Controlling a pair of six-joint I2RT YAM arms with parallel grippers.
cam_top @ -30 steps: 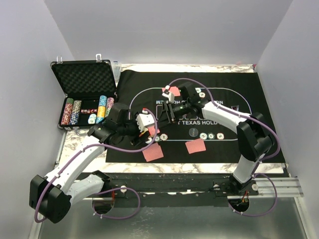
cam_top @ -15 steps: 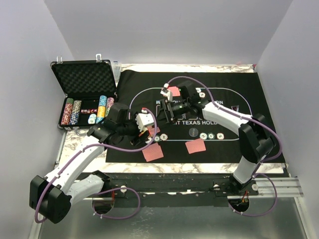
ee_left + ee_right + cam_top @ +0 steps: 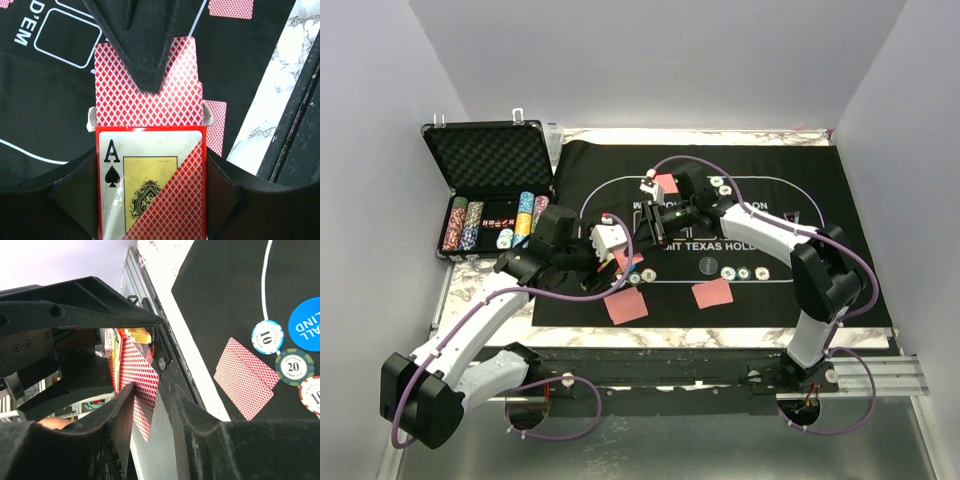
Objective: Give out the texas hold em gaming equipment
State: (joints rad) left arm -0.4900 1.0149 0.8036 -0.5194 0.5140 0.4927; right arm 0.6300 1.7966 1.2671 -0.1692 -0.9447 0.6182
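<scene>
Left pincer clamps the light, stiff card box by its sides. Right pincer stands spread astride a thin, slippery, bendy card; probably best pinched flat on its protruding end.

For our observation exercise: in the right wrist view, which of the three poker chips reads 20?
The green-rimmed middle chip; the blue-rimmed chip reads 10, the red-rimmed chip is cut off.
</scene>
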